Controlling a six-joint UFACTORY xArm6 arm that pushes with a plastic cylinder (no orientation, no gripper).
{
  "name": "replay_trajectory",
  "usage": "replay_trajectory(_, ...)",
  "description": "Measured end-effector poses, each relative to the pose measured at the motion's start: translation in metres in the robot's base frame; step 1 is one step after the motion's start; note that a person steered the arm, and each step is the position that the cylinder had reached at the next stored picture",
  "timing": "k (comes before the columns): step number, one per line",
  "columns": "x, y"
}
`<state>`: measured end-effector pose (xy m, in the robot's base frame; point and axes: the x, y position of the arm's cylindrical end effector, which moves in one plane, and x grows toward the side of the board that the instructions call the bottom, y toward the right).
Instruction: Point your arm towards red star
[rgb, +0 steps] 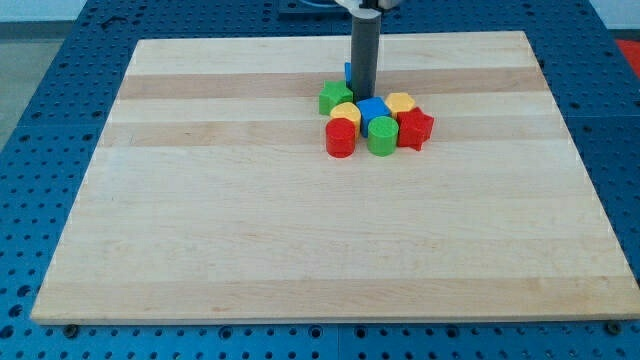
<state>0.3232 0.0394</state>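
The red star (415, 128) lies at the right end of a tight cluster of blocks near the view's top centre. My tip (362, 94) stands at the upper edge of that cluster, up and to the left of the red star. It is just right of the green star (335, 97) and above the blue block (373, 109). A small blue block (348, 72) shows partly behind the rod. The cluster also holds a yellow block (345, 112), a yellow block (400, 103), a red cylinder (341, 138) and a green cylinder (382, 136).
The wooden board (320, 230) rests on a blue perforated table (40, 120). The rod comes down from the view's top edge.
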Motion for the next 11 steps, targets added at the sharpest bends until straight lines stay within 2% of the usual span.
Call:
replay_trajectory(2,-0.027,0.023)
replay_trajectory(5,-0.027,0.098)
replay_trajectory(6,-0.014,0.132)
replay_trajectory(8,0.047,0.161)
replay_trajectory(11,0.052,0.140)
